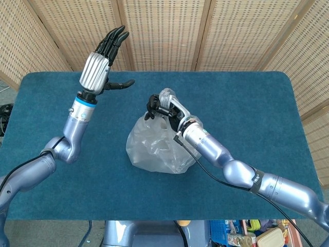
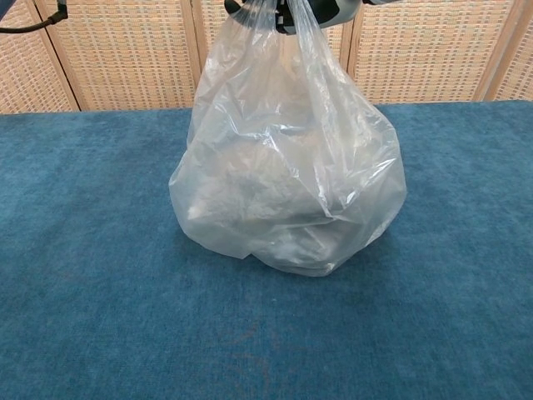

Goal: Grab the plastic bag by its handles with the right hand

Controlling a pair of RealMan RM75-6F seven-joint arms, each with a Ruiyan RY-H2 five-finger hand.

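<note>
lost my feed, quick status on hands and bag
Right hand grips plastic bag by its handles. Left hand open, raised clear. Bag base on table. Nothing in the way.

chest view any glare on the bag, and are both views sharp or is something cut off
Chest view: white glare streaks run along the creases of the plastic bag, which is sharp, with a soft shadow on the table beneath it; the right hand is cropped by the top edge. Head view: evenly lit and in focus, right hand gripping the bag's handles, left hand raised with fingers together and thumb out.
</note>
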